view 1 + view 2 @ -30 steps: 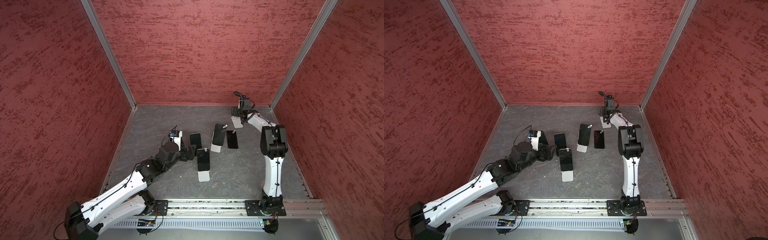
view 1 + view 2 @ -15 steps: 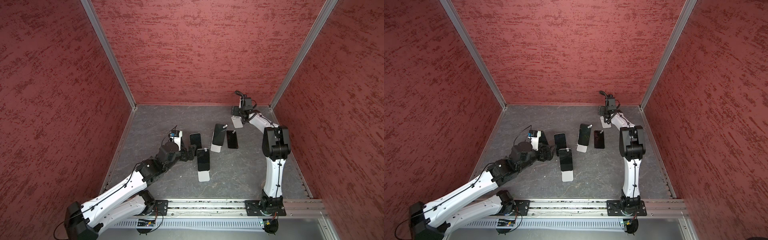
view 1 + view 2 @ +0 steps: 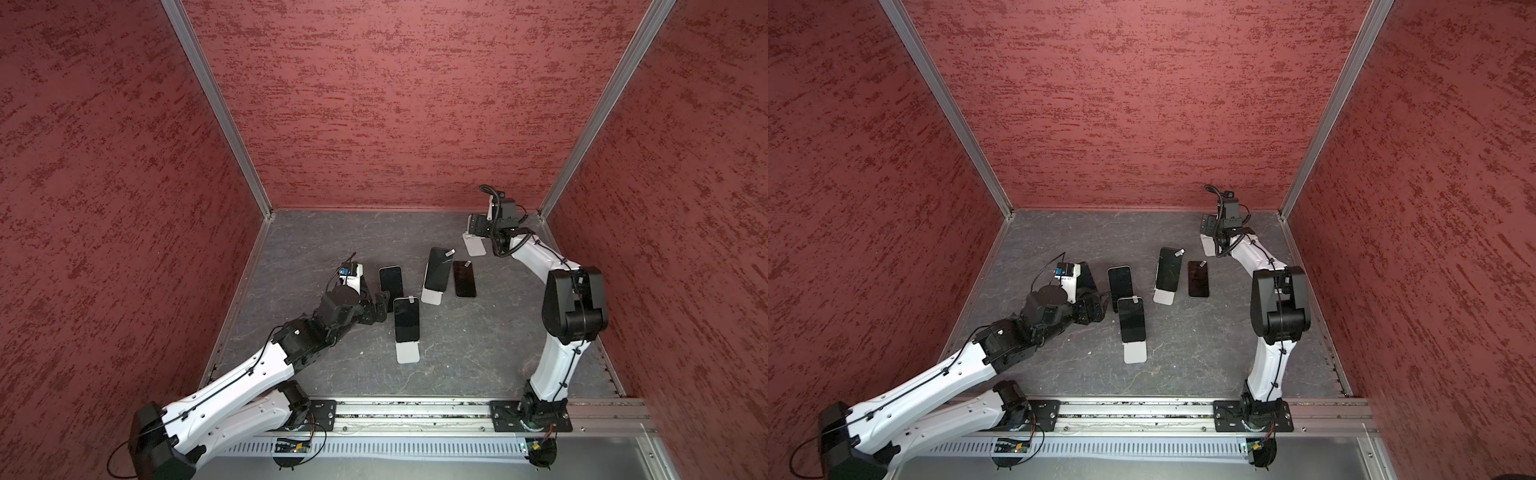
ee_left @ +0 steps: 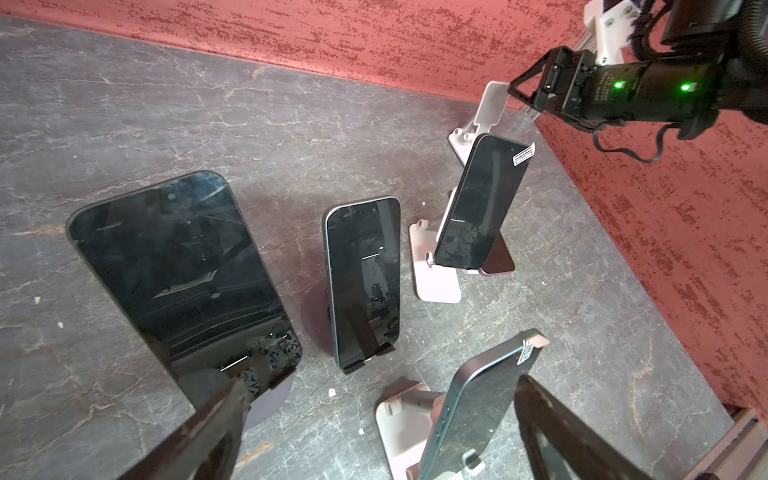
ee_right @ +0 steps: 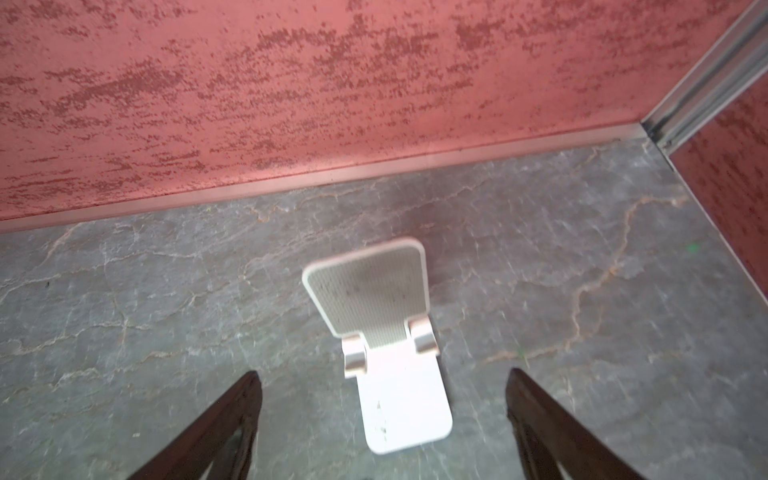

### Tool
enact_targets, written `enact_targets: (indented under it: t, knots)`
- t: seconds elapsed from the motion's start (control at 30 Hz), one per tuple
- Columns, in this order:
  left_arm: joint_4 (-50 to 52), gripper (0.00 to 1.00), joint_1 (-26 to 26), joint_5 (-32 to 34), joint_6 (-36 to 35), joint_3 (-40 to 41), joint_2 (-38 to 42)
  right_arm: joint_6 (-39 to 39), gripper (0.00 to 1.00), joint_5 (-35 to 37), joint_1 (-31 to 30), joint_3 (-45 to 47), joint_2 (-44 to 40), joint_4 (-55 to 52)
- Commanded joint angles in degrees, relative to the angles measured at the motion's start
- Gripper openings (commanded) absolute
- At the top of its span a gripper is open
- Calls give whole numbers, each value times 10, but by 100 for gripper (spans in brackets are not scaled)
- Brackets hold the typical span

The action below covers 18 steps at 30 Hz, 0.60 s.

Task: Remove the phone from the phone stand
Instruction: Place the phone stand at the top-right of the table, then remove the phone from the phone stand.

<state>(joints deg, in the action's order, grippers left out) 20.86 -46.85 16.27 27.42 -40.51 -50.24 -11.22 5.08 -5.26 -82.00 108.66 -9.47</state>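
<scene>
Several dark phones stand on stands mid-floor. In the left wrist view a teal-edged phone (image 4: pixel 478 409) leans on a white phone stand (image 4: pixel 399 428) between the fingers of my open left gripper (image 4: pixel 380 384), close to one finger; I cannot tell whether they touch. In both top views this phone (image 3: pixel 406 324) sits just right of the left gripper (image 3: pixel 380 308). My right gripper (image 5: pixel 383 374) is open above an empty white stand (image 5: pixel 395 332) at the back right, and holds nothing. One phone (image 3: pixel 464 279) lies flat on the floor.
Other phones on stands: a large one (image 4: pixel 178 274) on a round purple base, one (image 4: pixel 361 278) on a dark stand, one (image 4: pixel 482 203) on a white stand. The back wall (image 5: pixel 291 104) and a corner post (image 5: pixel 706 79) lie close behind the empty stand.
The right gripper has moved a little to the right and toward the front. The left arm and the phones have not moved.
</scene>
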Motion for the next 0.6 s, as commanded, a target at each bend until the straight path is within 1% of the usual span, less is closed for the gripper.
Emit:
enact_targets:
  t: [0.0, 0.13, 0.33, 0.57]
  knots:
    - [27, 99, -13, 29, 6, -27, -5, -32, 92, -17, 2, 27, -40, 16]
    - [52, 99, -31, 44, 11, -45, -21, -52, 92, -27, 1, 61, -72, 9]
    - [91, 99, -62, 76, 19, -80, -61, -74, 92, -61, 2, 105, -112, -6]
    - [97, 99, -104, 125, 32, -98, -81, -84, 92, -74, -5, 167, -173, -10]
